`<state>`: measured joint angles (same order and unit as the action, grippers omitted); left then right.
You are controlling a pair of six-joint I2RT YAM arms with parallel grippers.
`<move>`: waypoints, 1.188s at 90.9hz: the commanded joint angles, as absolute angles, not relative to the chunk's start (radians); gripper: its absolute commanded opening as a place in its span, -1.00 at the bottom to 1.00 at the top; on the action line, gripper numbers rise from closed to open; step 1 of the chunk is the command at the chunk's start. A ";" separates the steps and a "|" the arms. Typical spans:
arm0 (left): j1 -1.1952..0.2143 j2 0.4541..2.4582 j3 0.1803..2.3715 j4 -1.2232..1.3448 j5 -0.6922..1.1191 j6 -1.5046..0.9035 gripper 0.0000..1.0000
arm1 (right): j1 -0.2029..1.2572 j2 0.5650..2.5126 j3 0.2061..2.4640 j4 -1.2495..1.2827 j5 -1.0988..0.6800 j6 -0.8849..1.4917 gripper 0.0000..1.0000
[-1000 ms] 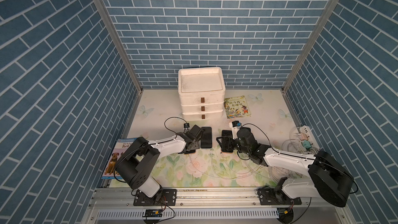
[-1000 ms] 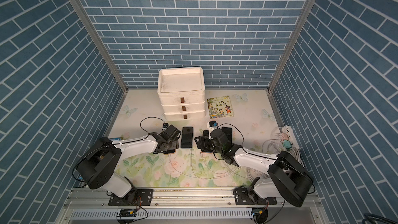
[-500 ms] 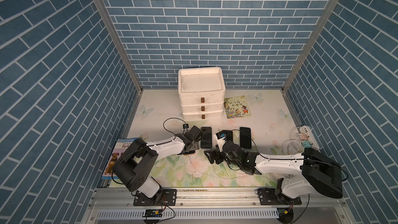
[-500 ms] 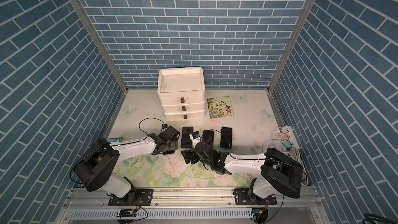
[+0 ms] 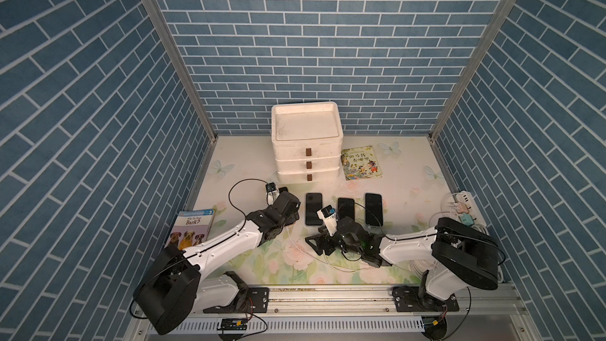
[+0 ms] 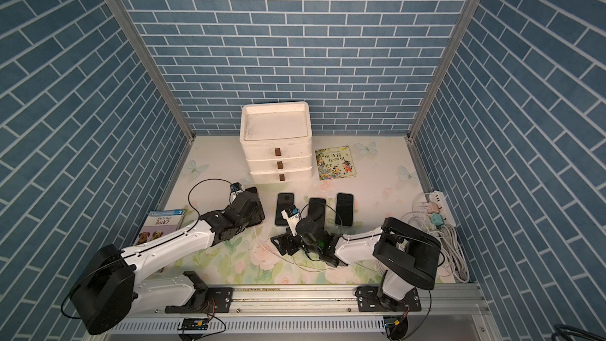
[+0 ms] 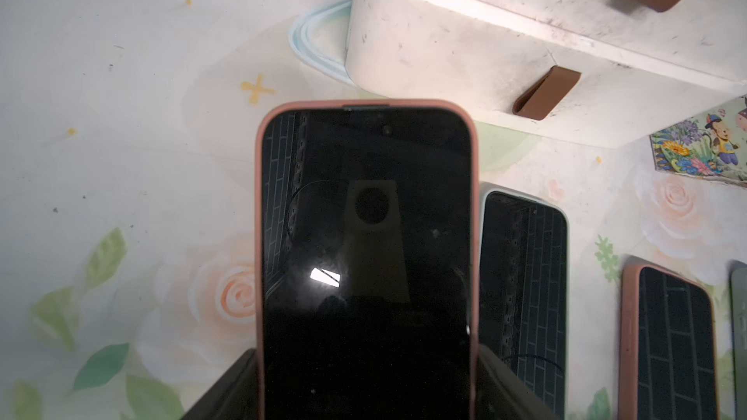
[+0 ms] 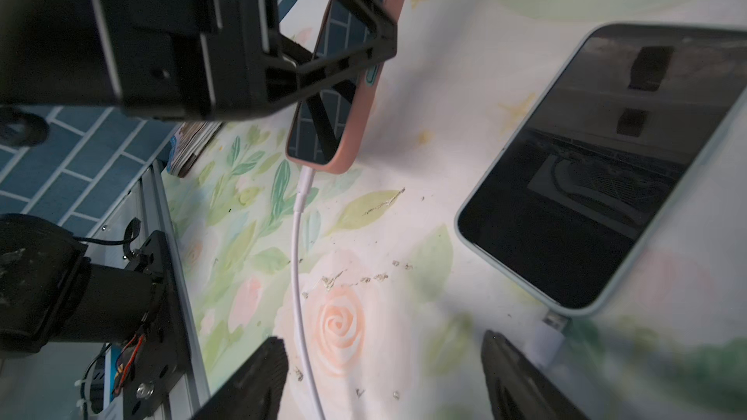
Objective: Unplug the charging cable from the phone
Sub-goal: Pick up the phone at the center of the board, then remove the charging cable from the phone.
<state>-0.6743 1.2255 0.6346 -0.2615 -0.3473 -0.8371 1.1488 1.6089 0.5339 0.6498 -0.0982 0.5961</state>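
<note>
L tool [image 7: 368, 391] clamps the slim pink-cased phone [image 7: 366, 260] by its long edges, glossy black screen up, above the floral-print desk [image 7: 133, 163] in front of the scuffed white drawer box [image 7: 465, 54]. Thin round white cable [image 8: 297, 236] runs to its stiff plug [image 8: 305, 181], seated in the phone's bottom end. R tool [image 8: 384, 375] is wide, w/ rough dark fingers [image 8: 258, 381] either side of the cable, not touching.

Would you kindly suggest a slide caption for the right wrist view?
Left end effector holds the pink-cased phone while the open right end effector straddles its plugged-in white charging cable.
</note>
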 commanded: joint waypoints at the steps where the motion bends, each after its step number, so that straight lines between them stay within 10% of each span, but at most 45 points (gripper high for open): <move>1: -0.671 1.198 0.619 -0.223 -0.385 -0.853 -1.00 | 1.152 1.648 0.569 0.726 -0.196 0.591 0.53; 108: -0.680 1.121 0.570 -0.146 -0.382 -0.888 -1.00 | 1.195 1.798 0.694 0.719 -0.268 0.595 -0.09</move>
